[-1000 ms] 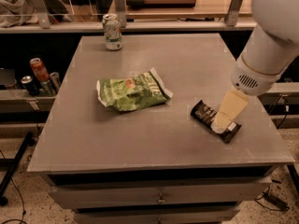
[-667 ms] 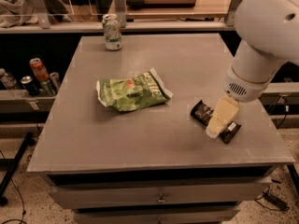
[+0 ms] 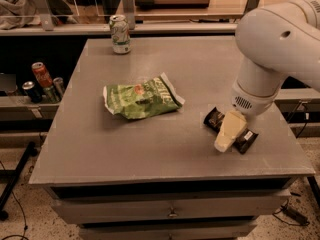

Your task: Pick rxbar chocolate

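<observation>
Obs., single cam, looking down on grey table point(image 3: 125, 149) from its near side.

Arm point(image 3: 280, 39): big white link comes in from upper R. Its housing sits over the far-R part of the table, and the wrist w/ vent grille points down and left.

Gripper point(image 3: 225, 140): pale cream wedge, low over the near-R area of the table, tip down at the tabletop. It lies across the middle of the rxbar chocolate point(image 3: 215, 119). Opening width not readable from this angle, but bar not yet gripped. Gripper vs. bar: touching or just above, can't separate the two.

Rxbar chocolate: dark wrapper, flat on table, near-R quadrant. Long axis runs diag., far-left to near-right. Both ends show either side of the gripper; mid section hidden.

Green chip bag point(image 3: 141, 98): crumpled, lying approx. table centre, left of the bar, apart from it.

Drink can point(image 3: 119, 33): pale green, upright, far edge of table, left of centre, well apart from the bag.

Left of table, lower shelf: red can point(image 3: 42, 75), w/ dark can point(image 3: 29, 90) and silver can point(image 3: 58, 84) beside it.

Below tabletop: drawer front w/ small knob point(image 3: 172, 214).
</observation>
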Robot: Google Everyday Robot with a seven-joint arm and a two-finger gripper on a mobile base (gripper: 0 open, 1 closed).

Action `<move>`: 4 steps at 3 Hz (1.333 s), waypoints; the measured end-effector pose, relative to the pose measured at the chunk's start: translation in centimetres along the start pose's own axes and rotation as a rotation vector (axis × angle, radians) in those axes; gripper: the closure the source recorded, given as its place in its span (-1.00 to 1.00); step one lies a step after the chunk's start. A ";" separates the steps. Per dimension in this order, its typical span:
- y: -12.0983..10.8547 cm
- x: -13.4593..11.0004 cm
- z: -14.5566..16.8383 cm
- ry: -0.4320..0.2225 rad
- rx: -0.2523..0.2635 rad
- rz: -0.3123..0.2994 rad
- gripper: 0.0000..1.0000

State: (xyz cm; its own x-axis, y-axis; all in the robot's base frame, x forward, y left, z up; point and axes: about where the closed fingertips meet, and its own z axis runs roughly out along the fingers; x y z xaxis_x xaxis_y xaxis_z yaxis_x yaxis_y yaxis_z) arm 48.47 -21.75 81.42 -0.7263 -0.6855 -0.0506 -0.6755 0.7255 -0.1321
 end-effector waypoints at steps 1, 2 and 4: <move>0.0 -0.1 -0.1 0.005 0.000 0.001 -0.21; -0.1 -0.2 -0.7 0.005 0.000 0.001 0.26; -0.2 -0.2 -1.9 0.005 0.000 0.001 1.00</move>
State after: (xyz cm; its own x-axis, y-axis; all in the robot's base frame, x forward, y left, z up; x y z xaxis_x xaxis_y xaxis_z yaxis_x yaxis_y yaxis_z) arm 48.58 -21.65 83.33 -0.7274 -0.6847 -0.0454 -0.6750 0.7259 -0.1323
